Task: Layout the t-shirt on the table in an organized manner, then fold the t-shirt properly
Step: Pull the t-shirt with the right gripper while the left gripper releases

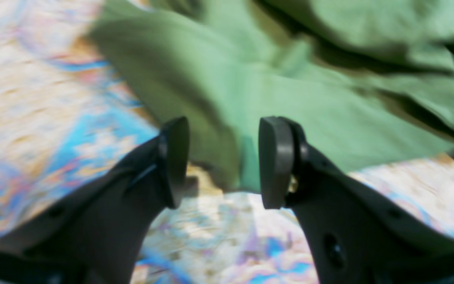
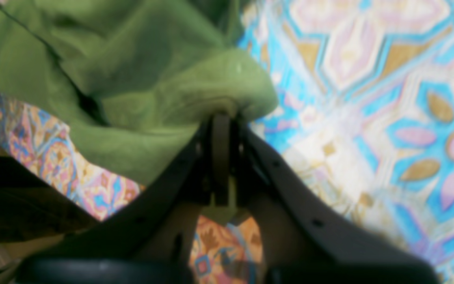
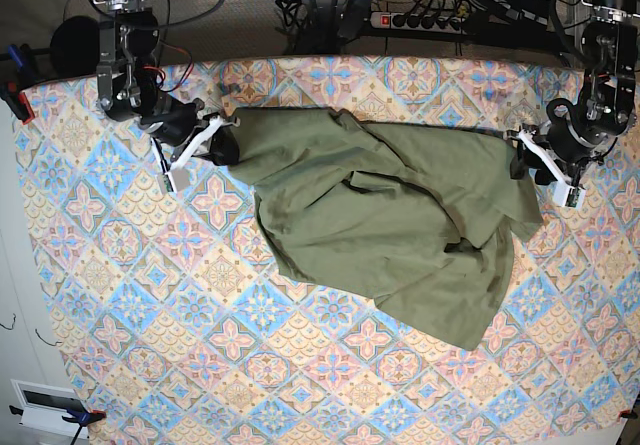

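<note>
The plain olive-green short-sleeved cloth t-shirt [image 3: 390, 215] is found lying on the worktop [image 3: 200, 365], a broad surface covered in tile-patterned cloth of blue, pink and cream diamonds. The garment is positioned towards the far side of the worktop, spread across its width but heavily creased, with one portion bunched and doubled over near the middle and a lower flap trailing towards the near edge. It is judged not yet laid out flat.

The right claw [image 2: 221, 130] is observed pressed together on a gathered fold of the t-shirt; in the right wrist view the green cloth [image 2: 132, 79] is seen nipped between the two pads and puckered around them. In the base view this claw [image 3: 205, 145] is placed at one end of the garment, and the hold is judged to serve as an anchor while the cloth is drawn out.

The left claw [image 1: 223, 161] is observed spread, with the pads standing apart and nothing held between them. The edge of the t-shirt [image 1: 290, 118] is seen just beyond the pads, resting on the worktop [image 1: 34, 118]. In the base view this claw [image 3: 545, 170] is located at the opposite end of the garment, by its edge as seen from overhead; its height there, and whether it touches the cloth, cannot be told.

The layout step is judged to be in hand; no fold is yet made.
</note>
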`<control>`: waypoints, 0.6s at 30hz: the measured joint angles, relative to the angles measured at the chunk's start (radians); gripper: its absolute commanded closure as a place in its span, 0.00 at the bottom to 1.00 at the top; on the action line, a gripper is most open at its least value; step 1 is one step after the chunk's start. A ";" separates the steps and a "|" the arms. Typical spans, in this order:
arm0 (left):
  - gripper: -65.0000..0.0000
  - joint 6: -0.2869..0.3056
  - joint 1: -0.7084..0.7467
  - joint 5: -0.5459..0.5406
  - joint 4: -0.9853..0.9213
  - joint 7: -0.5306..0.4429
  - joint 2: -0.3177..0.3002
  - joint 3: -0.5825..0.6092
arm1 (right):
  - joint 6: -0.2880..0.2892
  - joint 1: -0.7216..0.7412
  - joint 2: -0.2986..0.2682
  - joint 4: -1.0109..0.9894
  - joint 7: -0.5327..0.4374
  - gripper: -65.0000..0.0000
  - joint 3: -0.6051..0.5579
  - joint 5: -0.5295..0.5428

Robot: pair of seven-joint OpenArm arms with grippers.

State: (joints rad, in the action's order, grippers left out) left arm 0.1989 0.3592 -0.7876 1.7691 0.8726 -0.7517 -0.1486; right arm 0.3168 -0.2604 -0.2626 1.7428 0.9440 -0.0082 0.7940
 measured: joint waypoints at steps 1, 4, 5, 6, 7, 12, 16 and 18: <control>0.56 0.002 0.000 -0.005 0.000 0.038 0.000 0.001 | 0.000 0.011 0.000 0.000 0.002 0.98 0.000 0.000; 0.56 0.008 0.011 -0.005 0.041 0.119 0.002 0.007 | 0.004 0.029 0.006 0.000 -0.001 0.98 0.026 0.009; 0.56 0.008 0.030 -0.006 0.058 0.126 0.000 0.004 | 0.004 0.028 0.005 0.000 0.000 0.98 0.039 0.012; 0.56 0.008 0.055 -0.006 0.075 0.127 0.000 0.001 | 0.003 0.026 0.005 0.000 0.003 0.98 0.055 0.010; 0.56 0.008 0.075 -0.010 0.081 0.127 -0.002 0.001 | -0.002 0.024 0.004 0.000 0.005 0.98 0.066 -0.001; 0.56 0.008 0.129 -0.006 0.079 0.142 0.006 0.005 | 0.005 0.044 0.008 -0.002 0.013 0.98 0.094 0.001; 0.56 0.006 0.129 -0.006 0.079 0.134 0.048 0.003 | 0.003 0.116 0.004 -0.002 -0.004 0.98 0.132 0.008; 0.56 0.010 0.132 -0.006 0.079 0.135 0.059 0.008 | 0.003 0.143 0.005 -0.002 -0.002 0.98 0.156 0.007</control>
State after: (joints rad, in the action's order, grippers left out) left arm 0.2085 0.4911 -0.7940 1.8477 1.0073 -0.6930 -0.1410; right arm 0.3199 -0.1169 -0.2577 1.7409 0.9424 0.1482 0.8013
